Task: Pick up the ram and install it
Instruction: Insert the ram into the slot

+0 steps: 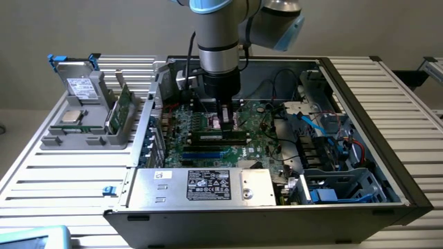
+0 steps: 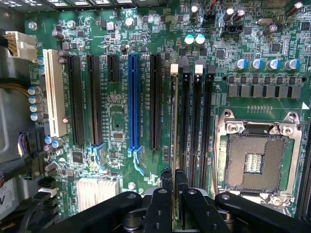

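I am pinching the ram (image 2: 173, 121), a slim, long green circuit-board stick seen edge-on, between the nearly closed black fingers of my gripper (image 2: 174, 175). The pick-up is done. I am holding the one stick along the outermost of four dark memory slots (image 2: 185, 121) on the green motherboard (image 2: 116, 121), near one empty square processor socket (image 2: 253, 162). I am not able to tell whether it is fully seated.

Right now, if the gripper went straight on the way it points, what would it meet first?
Likely the memory slot with the white clip: the gripper is shut on the ram, seen edge-on, right over that slot. Whether the ram is already seated is unclear.
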`<action>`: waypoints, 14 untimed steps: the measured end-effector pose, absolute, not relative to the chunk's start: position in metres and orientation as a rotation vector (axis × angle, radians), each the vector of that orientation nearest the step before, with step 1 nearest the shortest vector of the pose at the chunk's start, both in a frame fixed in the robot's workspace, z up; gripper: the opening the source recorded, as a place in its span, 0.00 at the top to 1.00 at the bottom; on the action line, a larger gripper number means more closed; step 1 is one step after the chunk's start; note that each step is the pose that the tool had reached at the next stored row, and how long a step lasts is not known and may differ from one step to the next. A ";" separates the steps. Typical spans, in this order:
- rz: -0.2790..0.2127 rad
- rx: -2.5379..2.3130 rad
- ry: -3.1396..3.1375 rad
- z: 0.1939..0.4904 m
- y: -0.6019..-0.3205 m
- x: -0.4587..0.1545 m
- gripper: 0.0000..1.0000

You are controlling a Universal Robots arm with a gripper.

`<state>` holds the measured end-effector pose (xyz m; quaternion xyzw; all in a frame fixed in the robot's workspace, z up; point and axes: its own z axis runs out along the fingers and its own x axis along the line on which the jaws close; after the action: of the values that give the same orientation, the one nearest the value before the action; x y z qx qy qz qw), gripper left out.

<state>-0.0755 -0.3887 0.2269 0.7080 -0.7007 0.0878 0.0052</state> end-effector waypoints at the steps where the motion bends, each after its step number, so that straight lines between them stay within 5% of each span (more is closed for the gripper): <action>1: 0.275 2.217 -2.194 0.227 -0.389 -0.075 0.86; 14: 0.277 2.216 -2.195 0.224 -0.389 -0.076 0.86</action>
<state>-0.0765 -0.3886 0.2242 0.7077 -0.7010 0.0883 0.0049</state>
